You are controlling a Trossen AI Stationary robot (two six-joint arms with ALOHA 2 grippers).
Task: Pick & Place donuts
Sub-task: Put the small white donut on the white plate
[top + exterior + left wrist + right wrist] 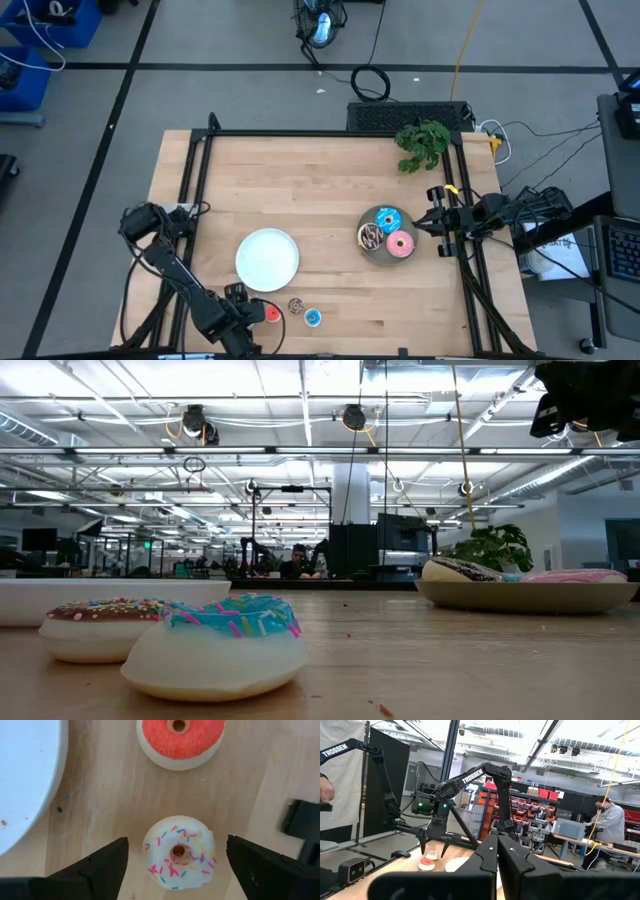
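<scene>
Pale pink donut [179,852] lying flat on wood table [300,180], hole facing straight up, round so no long axis. Left gripper [175,865] low over it, fingers [107,865] spread wide on both sides, not touching, holding nothing. Red donut [179,740] just beyond, also flat, near white plate [267,258]. Three larger donuts [388,232] on grey plate [372,252]. Right gripper [428,222] beside grey plate, closed, empty.

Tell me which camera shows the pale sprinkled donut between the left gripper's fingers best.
Left wrist view: pale sprinkled donut fills the frame inside the open left gripper. Right wrist shows it tiny; high view hides it; low view misses it.
</scene>
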